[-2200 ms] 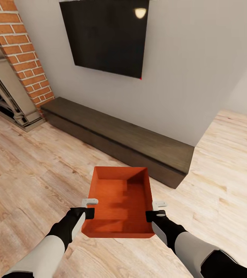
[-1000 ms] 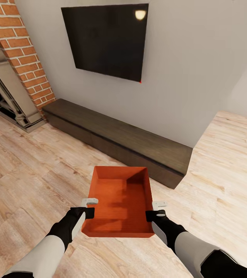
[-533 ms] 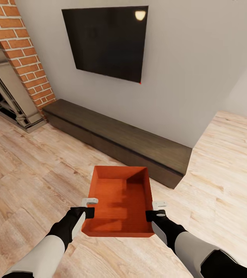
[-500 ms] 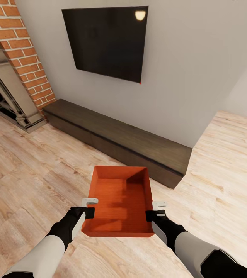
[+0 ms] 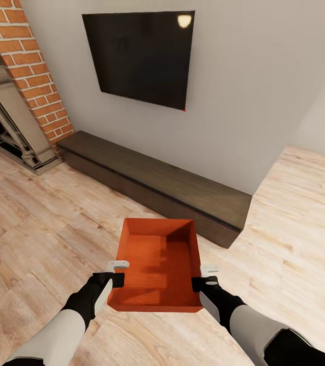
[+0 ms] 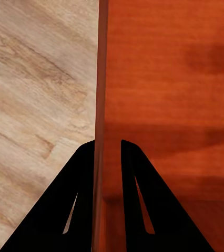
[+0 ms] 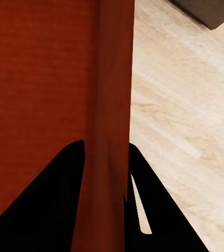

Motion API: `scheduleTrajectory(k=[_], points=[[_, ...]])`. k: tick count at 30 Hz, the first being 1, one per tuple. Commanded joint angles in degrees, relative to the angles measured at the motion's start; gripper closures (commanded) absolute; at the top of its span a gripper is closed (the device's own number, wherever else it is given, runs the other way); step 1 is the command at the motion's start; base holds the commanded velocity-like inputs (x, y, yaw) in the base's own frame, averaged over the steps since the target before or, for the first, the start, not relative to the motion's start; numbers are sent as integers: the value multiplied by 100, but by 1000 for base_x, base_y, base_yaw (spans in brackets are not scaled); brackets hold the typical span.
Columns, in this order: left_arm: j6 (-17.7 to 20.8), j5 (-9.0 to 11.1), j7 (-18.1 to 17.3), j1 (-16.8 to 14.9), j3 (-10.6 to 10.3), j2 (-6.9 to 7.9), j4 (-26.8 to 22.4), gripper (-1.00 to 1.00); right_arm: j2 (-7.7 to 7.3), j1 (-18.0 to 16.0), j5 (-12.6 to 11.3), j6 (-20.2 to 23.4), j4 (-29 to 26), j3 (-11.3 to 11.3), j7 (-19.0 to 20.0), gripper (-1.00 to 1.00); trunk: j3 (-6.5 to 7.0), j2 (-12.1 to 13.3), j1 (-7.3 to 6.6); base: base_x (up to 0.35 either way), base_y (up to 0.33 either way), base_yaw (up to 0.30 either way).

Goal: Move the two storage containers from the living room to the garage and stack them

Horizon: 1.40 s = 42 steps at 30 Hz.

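Our left gripper point(image 5: 115, 278) pinches the left wall of the orange-red box point(image 5: 157, 267), one black finger point(image 6: 83, 184) outside the thin wall and the other inside. Our right gripper point(image 5: 201, 282) pinches the right wall in the same way, a finger point(image 7: 67, 184) on each face of it. The box sits at the lower middle of the head view, held between both grippers above the light wood floor point(image 5: 35, 239). It is open-topped and we see nothing in it but shadows on its bottom.

Both forearms come in from the lower corners of the frame, angled inward toward the box's near end, black at the wrists and white further back.

Beyond the box a long low dark cabinet point(image 5: 157, 180) runs along the white wall, a black TV point(image 5: 142, 56) hangs above it, and a brick fireplace point(image 5: 25, 86) fills the upper left.
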Motion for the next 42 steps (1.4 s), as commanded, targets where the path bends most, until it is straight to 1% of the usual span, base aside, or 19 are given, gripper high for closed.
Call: scheduleTrajectory(k=[1,3,42], points=[[43,-110,65,-3,29,-3,-166,100,-1,1,-126,32,8,108,-11,100,10,32,-20,0,0,0],[43,-110,65,-3,30,-3,-165,100,-1,1,-128,31,8,108,-11,100,32,74,-43,0,0,0],[43,-118,65,-3,29,-3,-165,100,-1,1,-129,34,8,108,-11,100,372,74,-43,0,0,0]])
